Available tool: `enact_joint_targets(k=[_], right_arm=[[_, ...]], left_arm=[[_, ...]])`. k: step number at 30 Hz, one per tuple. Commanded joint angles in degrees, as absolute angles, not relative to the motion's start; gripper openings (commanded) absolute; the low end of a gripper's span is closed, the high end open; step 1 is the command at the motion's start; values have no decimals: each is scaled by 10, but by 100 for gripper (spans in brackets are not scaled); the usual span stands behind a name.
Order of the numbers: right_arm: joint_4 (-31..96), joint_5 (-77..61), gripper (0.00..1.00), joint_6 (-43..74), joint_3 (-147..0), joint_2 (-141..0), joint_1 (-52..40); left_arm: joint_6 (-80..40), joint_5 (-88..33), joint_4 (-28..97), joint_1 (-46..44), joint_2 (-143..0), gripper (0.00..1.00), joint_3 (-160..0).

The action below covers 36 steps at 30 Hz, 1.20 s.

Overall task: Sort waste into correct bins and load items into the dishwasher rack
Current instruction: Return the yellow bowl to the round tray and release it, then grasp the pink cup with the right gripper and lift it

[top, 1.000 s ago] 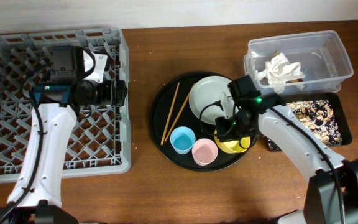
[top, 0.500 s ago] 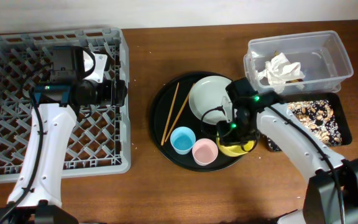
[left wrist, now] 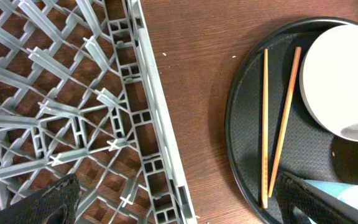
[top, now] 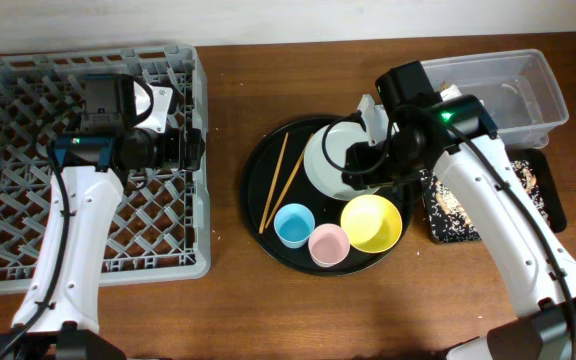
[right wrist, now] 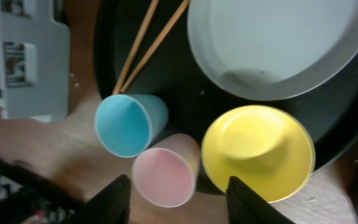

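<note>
My right gripper (top: pixel 364 172) hangs open and empty above the round black tray, over the pale grey-green plate (top: pixel 330 150). In the right wrist view the gripper (right wrist: pixel 179 202) frames the pink cup (right wrist: pixel 165 176), with the yellow bowl (right wrist: pixel 258 151) upright beside it and the blue cup (right wrist: pixel 128 123) to the left. Two chopsticks (top: pixel 280 180) lie on the tray's left side. My left gripper (top: pixel 194 148) stands wide open over the right wall of the grey dishwasher rack (top: pixel 28 200). The napkin is hidden behind my right arm.
The clear tub (top: pixel 538 95) stands at the back right. In front of it, the shallow black tray (top: pixel 556 205) holds brownish scraps (top: pixel 453 215), partly under my right arm. The round black tray (top: pixel 256 205) sits between rack and bins.
My right gripper opened and let go of the yellow bowl, which now rests upright on the round tray. That arm rose and drew back toward the plate. The left arm stayed still.
</note>
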<state>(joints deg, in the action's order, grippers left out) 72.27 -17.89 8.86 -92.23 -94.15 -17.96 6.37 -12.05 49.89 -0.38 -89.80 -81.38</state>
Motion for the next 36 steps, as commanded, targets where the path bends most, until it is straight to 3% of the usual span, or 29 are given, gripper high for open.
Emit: enact_joint_targets(k=[1, 7, 12, 17, 32, 36], right_arm=[[727, -196, 54, 89, -916, -941, -197], [712, -173, 52, 96, -835, -941, -224], [665, -174, 37, 130, -753, -941, -226], [618, -167, 29, 179, -691, -941, -244], [567, -111, 22, 240, -647, -941, -260], [565, -113, 11, 244, -643, -941, -260]], left_arm=[[61, -127, 498, -7, -888, 99, -823], [61, -127, 498, -7, -888, 99, -823], [61, -127, 497, -7, -888, 99, -823], [61, -105, 491, -7, -888, 99, -823], [61, -105, 491, -7, -888, 99, -823], [61, -105, 489, -7, -888, 99, -823]])
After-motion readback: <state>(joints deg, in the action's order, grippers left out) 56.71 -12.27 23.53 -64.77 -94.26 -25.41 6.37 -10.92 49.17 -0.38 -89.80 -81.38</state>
